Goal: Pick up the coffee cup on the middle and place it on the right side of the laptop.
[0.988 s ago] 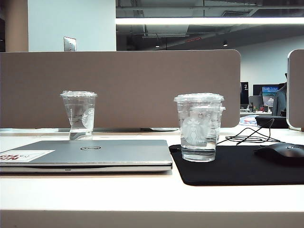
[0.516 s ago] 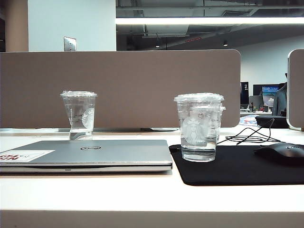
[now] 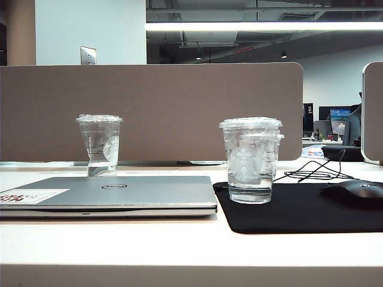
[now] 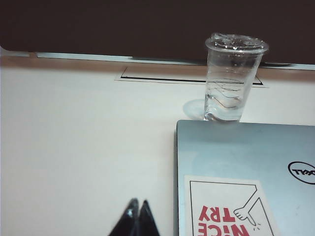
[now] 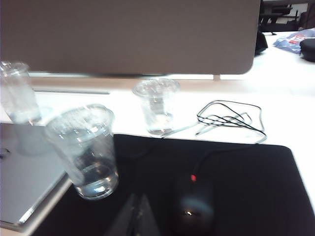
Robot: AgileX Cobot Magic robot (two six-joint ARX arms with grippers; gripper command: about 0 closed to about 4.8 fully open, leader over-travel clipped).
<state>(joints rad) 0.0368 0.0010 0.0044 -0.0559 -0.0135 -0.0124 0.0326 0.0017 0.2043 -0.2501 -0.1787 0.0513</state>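
Observation:
The coffee cup (image 3: 249,162), short, clear and lidded with a white mermaid logo, stands upright on a black mat (image 3: 299,214) just right of the shut silver laptop (image 3: 119,191). The right wrist view shows this coffee cup (image 5: 84,151) beside the laptop's corner (image 5: 22,169). My right gripper (image 5: 139,197) is shut and empty, high over the mat, a short way back from the cup. My left gripper (image 4: 138,202) is shut and empty above bare table beside the laptop (image 4: 246,157). Neither gripper shows in the exterior view.
A taller clear cup (image 3: 99,143) stands behind the laptop. A second short clear cup (image 5: 156,105) stands behind the coffee cup. A black mouse (image 3: 356,192) lies on the mat, with its coiled cable (image 5: 229,118) behind. A brown divider panel (image 3: 149,107) closes the back.

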